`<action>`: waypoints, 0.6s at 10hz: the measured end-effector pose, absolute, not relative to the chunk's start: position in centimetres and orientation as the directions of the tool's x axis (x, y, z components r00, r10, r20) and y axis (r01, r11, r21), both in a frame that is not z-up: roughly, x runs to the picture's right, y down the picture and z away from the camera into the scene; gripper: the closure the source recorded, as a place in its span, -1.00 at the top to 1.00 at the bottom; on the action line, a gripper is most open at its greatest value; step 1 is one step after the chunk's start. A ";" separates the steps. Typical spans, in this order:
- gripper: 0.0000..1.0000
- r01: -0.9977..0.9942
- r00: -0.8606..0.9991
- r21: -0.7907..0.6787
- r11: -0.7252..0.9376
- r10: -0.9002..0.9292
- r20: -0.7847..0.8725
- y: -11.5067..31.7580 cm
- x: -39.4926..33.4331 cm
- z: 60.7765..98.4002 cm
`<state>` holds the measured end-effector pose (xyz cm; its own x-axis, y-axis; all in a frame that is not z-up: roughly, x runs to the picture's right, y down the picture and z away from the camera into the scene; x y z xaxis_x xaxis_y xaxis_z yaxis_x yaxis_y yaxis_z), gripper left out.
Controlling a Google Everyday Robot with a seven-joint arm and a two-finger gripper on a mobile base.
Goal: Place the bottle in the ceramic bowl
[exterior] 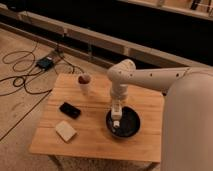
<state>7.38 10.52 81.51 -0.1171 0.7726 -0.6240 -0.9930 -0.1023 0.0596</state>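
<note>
Left of the ceramic bowl [125, 123] lie phone [70, 110], block [65, 130] and cup [84, 81]; above it, gripper [116, 116] grasps the bottle [116, 122] (partly hidden).

Gripper [116, 116] and bottle [116, 121] blur into one pale shape over the ceramic bowl [131, 125]; grip unreadable. Arm hides worktop [95, 135] corner right of them; worktop's near edge visible. Cup [84, 81] contents unclear.
</note>
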 end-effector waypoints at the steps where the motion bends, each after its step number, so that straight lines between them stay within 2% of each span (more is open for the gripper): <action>1: -1.00 -0.991 -0.136 0.076 -0.114 0.762 -0.633 11.8 7.7 81.1; 4: -0.99 -0.981 -0.192 0.122 -0.147 0.737 -0.649 14.7 9.0 80.7; 6: -0.71 -0.973 -0.231 0.161 -0.166 0.727 -0.647 15.8 10.2 80.6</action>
<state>10.21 15.78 80.60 -0.2310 0.7266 -0.6471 -0.9729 -0.1658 0.1612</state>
